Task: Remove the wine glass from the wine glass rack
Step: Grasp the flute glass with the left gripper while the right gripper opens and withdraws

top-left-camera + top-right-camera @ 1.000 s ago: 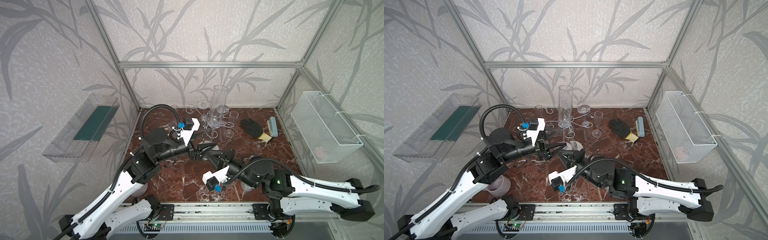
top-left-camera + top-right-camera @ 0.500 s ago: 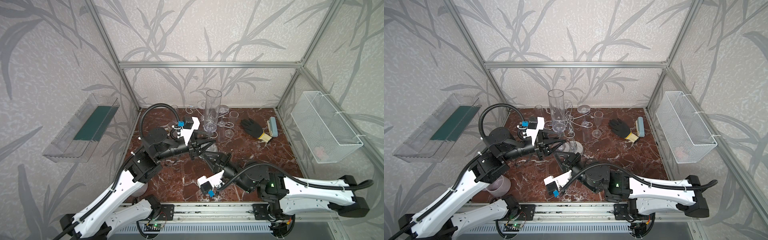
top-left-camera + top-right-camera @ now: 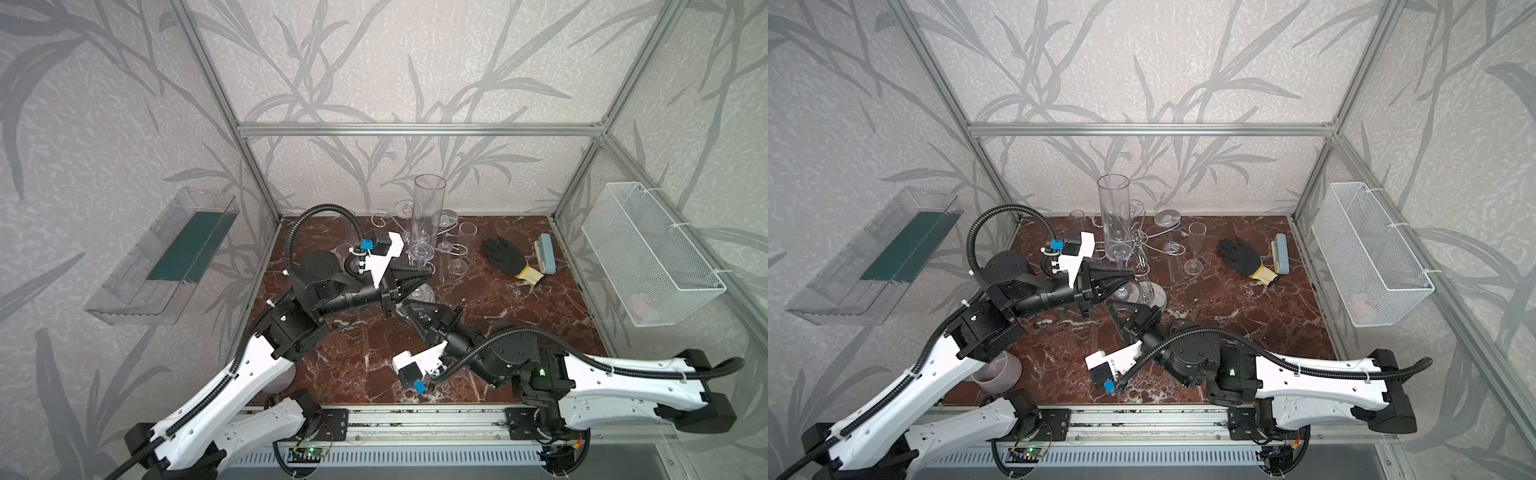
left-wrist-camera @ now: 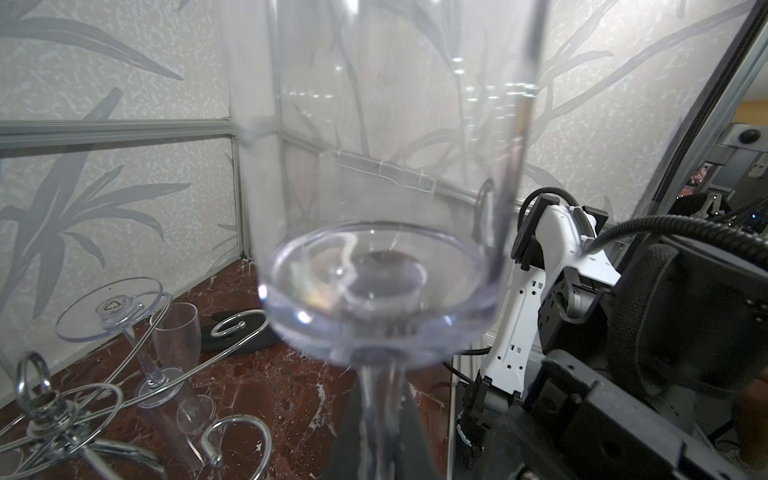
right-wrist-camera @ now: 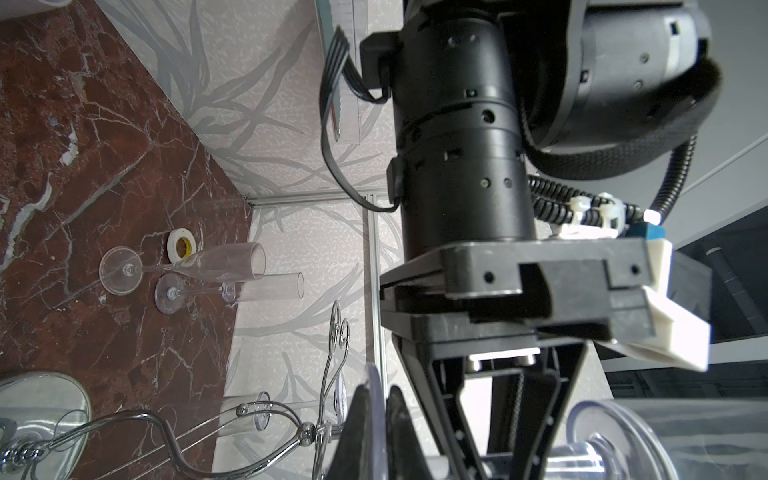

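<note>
While right jaws pinch its foot, left jaws clench the stem of the wine glass [image 3: 429, 212], bowl upright above.

Bright, even light; soft shadows on the red-brown marble worktop [image 3: 519, 316]; glints on the shiny chrome wire rack [image 4: 45, 407]; the tall clear stemmed wine glass [image 4: 374, 270] blurs near the left wrist lens.
</note>
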Motion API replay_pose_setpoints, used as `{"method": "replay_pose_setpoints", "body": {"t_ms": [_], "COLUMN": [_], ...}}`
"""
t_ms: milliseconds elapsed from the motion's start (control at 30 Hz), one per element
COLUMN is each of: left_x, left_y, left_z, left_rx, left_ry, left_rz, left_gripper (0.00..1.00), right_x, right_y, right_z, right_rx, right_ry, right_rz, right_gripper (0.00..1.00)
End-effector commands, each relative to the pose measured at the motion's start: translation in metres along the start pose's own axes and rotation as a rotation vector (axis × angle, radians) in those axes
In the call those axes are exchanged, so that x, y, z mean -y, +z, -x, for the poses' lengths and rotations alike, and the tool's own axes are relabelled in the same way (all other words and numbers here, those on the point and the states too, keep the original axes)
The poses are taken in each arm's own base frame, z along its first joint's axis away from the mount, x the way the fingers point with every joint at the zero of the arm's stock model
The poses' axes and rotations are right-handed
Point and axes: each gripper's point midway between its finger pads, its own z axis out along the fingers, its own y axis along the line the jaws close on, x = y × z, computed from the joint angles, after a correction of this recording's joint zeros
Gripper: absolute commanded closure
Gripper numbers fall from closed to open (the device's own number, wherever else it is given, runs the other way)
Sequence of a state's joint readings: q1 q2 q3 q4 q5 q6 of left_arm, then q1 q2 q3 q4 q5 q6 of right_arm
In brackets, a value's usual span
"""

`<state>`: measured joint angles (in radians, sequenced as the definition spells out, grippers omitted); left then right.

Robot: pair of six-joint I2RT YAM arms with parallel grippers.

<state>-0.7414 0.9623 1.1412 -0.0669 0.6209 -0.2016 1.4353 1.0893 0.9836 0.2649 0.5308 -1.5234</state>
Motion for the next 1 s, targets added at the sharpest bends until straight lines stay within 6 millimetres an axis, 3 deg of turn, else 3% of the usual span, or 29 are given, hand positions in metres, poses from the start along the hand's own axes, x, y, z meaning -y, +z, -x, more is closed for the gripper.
{"method": "replay_pose_setpoints", "body": {"t_ms": [0,167,267,300,433,567,767,967], "left_x": [0.008,0.01,0.008,0.007,-0.001,-0.013,-0.027,-0.035], "left_y": [0.001,0.0,-0.002,-0.004,-0.013,-0.023,-0.038,-0.051], "left_z": [0.003,0.009,0.012,0.013,0.018,0.021,0.025,0.024], "left_rx": [0.019,0.036,0.052,0.062,0.096,0.109,0.117,0.123], "left_ry": [-0.007,-0.002,0.011,0.018,0.057,0.1,0.163,0.209], "left_rz": [-0.049,-0.048,-0.029,-0.014,0.058,0.159,0.284,0.373], "left_gripper": [1.0,1.0,1.0,1.0,1.0,1.0,1.0,1.0], "right_x": [0.012,0.014,0.013,0.012,0.012,0.023,0.056,0.089], "right_y": [0.0,0.0,0.0,-0.001,-0.007,-0.013,-0.031,-0.054], "right_z": [0.002,0.002,0.005,0.007,0.017,0.025,0.031,0.021], "right_rx": [-0.002,0.0,0.013,0.026,0.092,0.137,0.227,0.273], "right_ry": [-0.009,-0.001,0.006,0.004,0.022,0.051,0.178,0.358], "right_rz": [-0.045,-0.058,-0.073,-0.076,-0.099,-0.141,-0.231,-0.318], "right_gripper": [1.0,0.97,0.5,0.39,0.22,0.16,0.15,0.15]}}
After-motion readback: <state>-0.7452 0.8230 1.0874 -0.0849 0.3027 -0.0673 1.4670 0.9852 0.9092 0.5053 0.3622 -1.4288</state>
